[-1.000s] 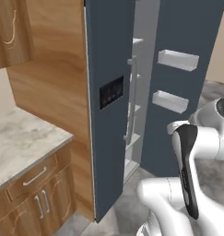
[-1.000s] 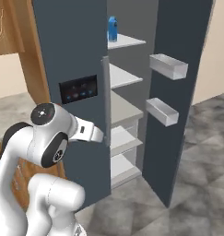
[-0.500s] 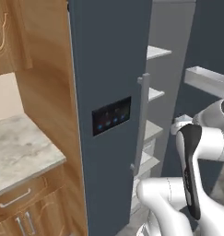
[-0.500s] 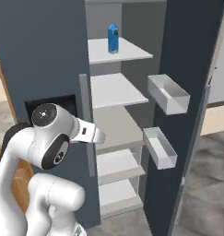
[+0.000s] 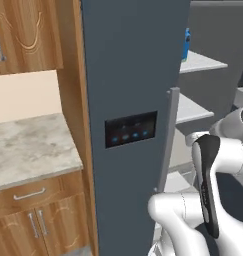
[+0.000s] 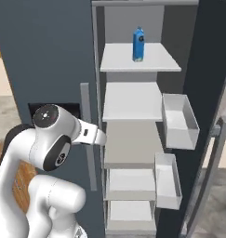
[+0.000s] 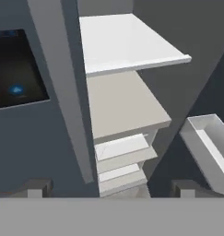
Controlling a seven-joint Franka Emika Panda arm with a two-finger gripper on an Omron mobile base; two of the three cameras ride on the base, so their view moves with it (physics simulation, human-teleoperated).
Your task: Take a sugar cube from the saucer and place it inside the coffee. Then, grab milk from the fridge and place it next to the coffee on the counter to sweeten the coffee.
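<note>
The fridge [image 6: 54, 56] stands with its right door swung open, and its pale shelves [image 6: 133, 102] are bare but for the milk. The milk [image 6: 138, 44], a small blue carton, stands upright on the top shelf; part of it peeks past the door edge, the milk [image 5: 186, 45]. My gripper [image 7: 111, 188] is open with nothing between its fingertips [image 7: 37, 186]. It faces the middle and lower shelves [image 7: 122, 106], well below the milk. A strip of the counter [image 5: 28, 145] lies left of the fridge. The sugar cube, the saucer and the coffee are out of view.
The shut left door carries a black panel [image 5: 130, 129] with blue lights and a long grey handle [image 5: 165, 142]. Two white door bins [image 6: 179, 122] [image 6: 168, 180] hang on the open right door. Wooden cabinets [image 5: 28, 35] flank the counter.
The whole picture has shifted: the base has driven closer and come round to face the fridge, which now looms larger. The gripper has stayed open.
</note>
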